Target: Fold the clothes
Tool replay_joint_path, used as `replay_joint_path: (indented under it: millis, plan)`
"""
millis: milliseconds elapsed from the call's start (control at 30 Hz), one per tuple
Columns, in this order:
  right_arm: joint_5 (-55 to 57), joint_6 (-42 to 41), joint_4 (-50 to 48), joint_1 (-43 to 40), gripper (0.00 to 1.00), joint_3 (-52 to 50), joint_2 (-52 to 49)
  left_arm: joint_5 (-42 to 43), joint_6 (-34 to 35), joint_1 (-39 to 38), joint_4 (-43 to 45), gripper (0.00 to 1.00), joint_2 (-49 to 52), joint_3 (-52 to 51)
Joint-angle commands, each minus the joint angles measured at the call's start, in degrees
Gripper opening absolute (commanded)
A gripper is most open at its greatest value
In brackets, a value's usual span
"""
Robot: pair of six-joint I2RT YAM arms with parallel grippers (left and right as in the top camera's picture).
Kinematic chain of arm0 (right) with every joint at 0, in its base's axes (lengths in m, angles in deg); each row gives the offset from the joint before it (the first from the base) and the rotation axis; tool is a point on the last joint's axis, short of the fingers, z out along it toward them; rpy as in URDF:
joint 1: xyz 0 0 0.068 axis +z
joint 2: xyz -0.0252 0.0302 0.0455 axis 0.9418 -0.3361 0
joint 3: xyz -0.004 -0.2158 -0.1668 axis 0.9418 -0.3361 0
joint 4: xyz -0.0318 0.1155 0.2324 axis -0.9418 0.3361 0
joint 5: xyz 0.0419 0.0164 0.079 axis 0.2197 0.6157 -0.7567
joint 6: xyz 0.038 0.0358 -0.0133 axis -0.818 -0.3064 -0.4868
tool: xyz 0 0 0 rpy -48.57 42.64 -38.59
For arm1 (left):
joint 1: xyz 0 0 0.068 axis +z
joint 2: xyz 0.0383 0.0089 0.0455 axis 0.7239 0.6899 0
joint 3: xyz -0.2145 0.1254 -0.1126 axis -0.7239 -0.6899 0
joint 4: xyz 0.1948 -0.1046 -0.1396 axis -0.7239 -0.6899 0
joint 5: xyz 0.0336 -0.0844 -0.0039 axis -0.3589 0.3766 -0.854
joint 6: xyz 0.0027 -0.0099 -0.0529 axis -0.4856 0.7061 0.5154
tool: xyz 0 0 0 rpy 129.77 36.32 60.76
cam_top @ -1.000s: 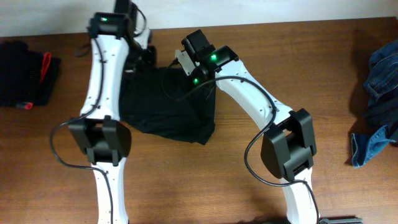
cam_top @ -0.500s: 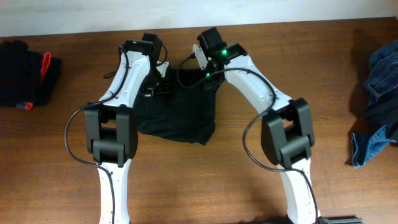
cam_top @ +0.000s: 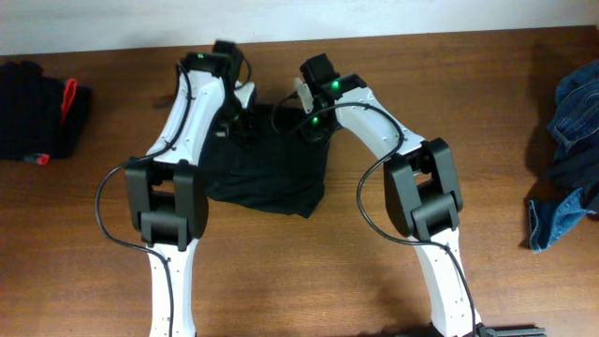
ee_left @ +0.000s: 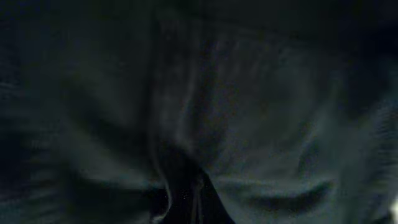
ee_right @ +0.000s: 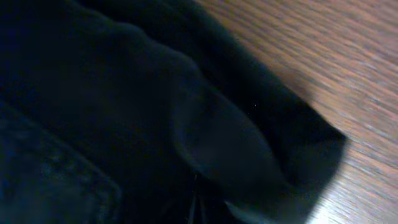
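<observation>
Brown wooden table (cam_top: pixel 487 94), pale wall (cam_top: pixel 94 19) behind, black garment (cam_top: pixel 271 168) centre

Garment (cam_top: pixel 267 178) central on table (cam_top: pixel 468 84); left heap (cam_top: pixel 37 112), right heap (cam_top: pixel 566 159) near edges.

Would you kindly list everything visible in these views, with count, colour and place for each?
black garment: one, black, table centre, between the arms
dark clothes pile: one, black, far left of the table
red strap: one, red, on that pile's right side
denim clothes: one heap, blue, right edge, partly out of frame
table: one, brown wood, under everything
wall: one, pale, strip along the top
left arm: one, white and black, left of the garment
right arm: one, white and black, right of the garment
left tool: one, shut, apparently pinching the garment's far edge
right tool: one, shut, likewise
</observation>
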Motion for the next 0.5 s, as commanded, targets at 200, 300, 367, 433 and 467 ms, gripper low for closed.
replay_joint_path:
  millis: [200, 300, 367, 433, 467]
  plan:
    - [2.6, 0.5, 11.5, -4.2, 0.23, 16.0, 0.9, -5.1, 4.6, -0.3, -10.3, 0.01, -4.3, 22.6]
    - [6.8, -2.3, 17.6, -6.3, 0.41, 23.9, 1.6, -8.2, 6.4, -0.7, -13.8, 0.05, -5.3, 24.4]
    - [7.9, -2.7, 21.9, -8.5, 0.57, 28.5, 1.7, -8.3, 6.6, -0.7, -16.5, 0.18, -5.3, 24.3]
    - [7.9, -2.7, 25.6, -11.6, 0.69, 31.7, 1.7, -7.1, 6.6, -0.7, -18.1, 0.59, -5.1, 23.3]
    - [7.9, -2.7, 26.9, -13.2, 0.75, 32.6, 1.7, -5.1, 6.5, -0.7, -18.1, 0.79, -5.1, 22.3]
